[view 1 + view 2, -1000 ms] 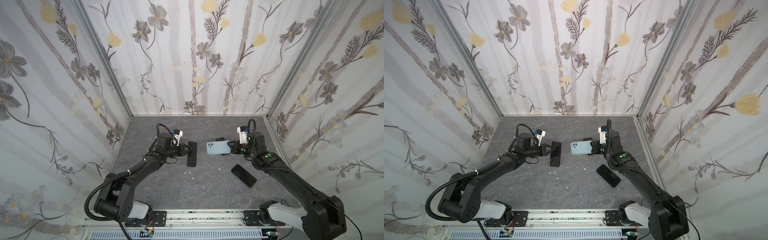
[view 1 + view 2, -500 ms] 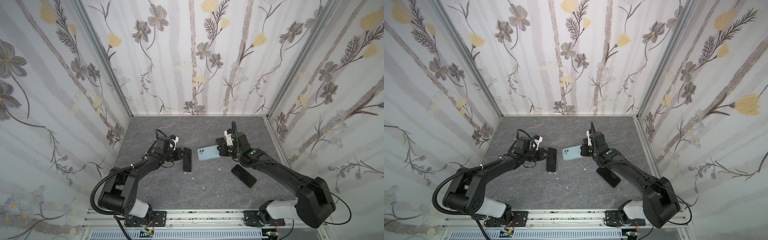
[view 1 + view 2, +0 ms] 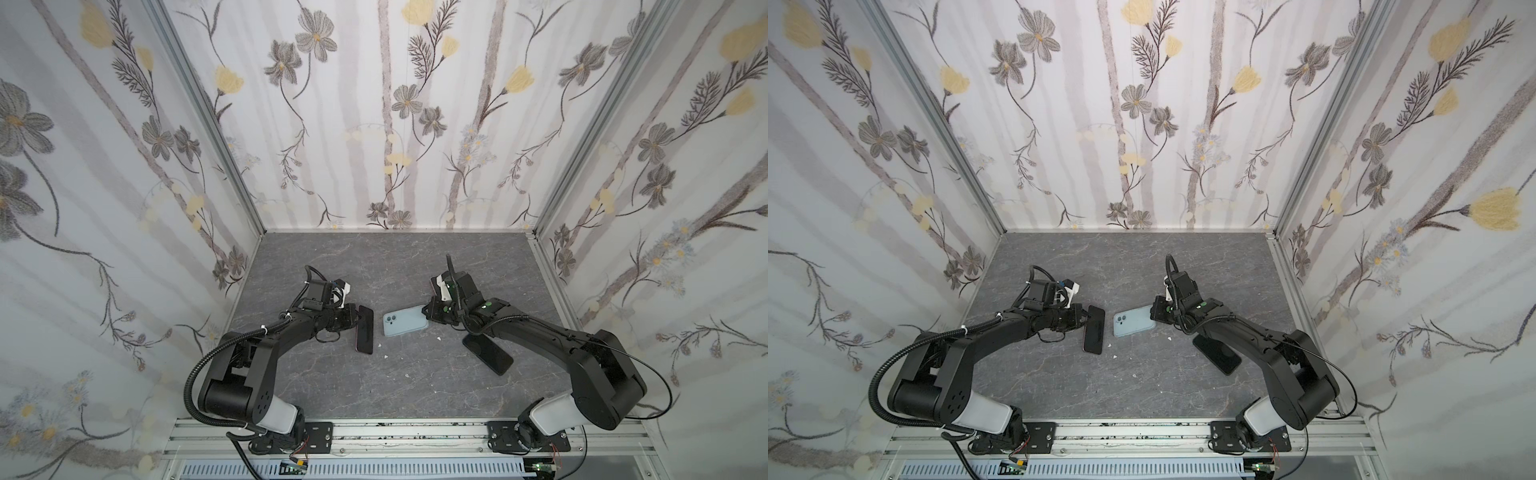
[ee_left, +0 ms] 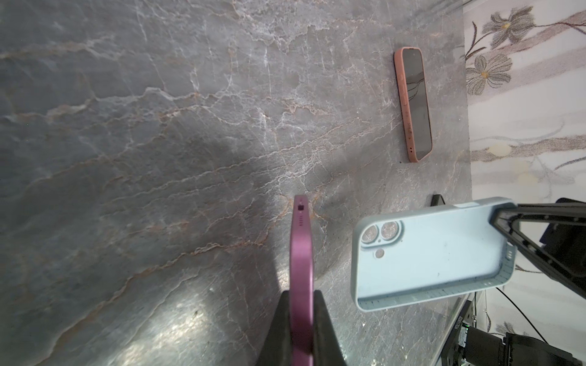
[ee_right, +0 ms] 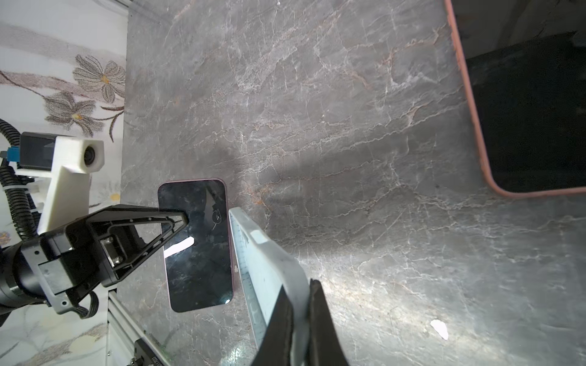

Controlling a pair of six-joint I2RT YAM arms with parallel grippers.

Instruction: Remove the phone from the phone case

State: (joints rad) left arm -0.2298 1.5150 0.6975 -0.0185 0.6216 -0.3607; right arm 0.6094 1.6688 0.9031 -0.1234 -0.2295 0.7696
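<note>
While left end effector [image 3: 355, 323] pinches the bare phone [image 3: 365, 337] and right end effector [image 3: 428, 317] the empty case [image 3: 404, 327], I'd set both down next

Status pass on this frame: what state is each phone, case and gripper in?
left gripper: shut on the purple phone.
right gripper: shut on the light blue case.
purple phone: out of its case, screen dark.
light blue case: empty, gripped at one end.
cased phone: in its pink case, flat on the table, screen up, untouched.
</note>
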